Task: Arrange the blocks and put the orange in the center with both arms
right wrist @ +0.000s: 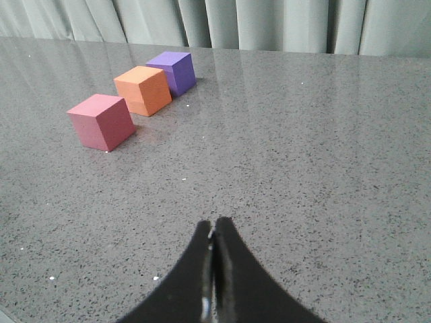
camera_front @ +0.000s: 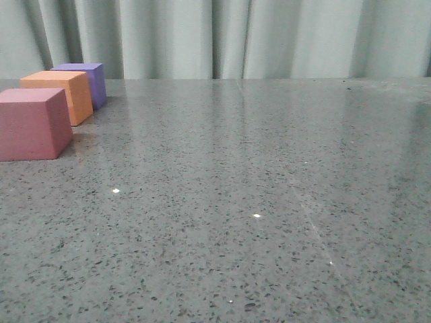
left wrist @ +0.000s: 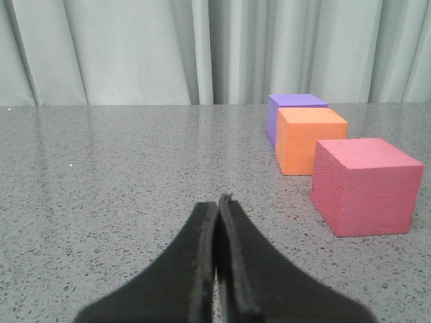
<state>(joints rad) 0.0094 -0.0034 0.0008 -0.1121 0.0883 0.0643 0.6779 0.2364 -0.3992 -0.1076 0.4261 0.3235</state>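
1. Blocks sit in a short row on the grey tabletop (camera_front: 269, 202), off to the robot's left. Taking the orange block (camera_front: 59, 94) as the marker, the purple block (camera_front: 86, 81) is just behind it toward the curtain (camera_front: 236, 37), and the pink block (camera_front: 32, 123) is just in front of it, nearer the robot.

2. That puts the orange one between the other two, which reads to me as the order the task wants. The line is loose, though: the right wrist view shows a gap between pink and orange, and each block is turned a little differently. Whether orange and purple touch, I cannot tell.

3. The left gripper (left wrist: 219, 202) has its fingers pressed together along their length, holding nothing. It hangs low over bare tabletop, well apart from the orange block and beside the row, not over it.

4. The right gripper (right wrist: 214, 225) is the same: fingers closed on each other, empty, and farther from the orange block, with open tabletop between.

5. My guess is both arms are parked clear so the row stands undisturbed. If more tidying is wanted, squaring the pink block up to the orange one looks like the obvious job.
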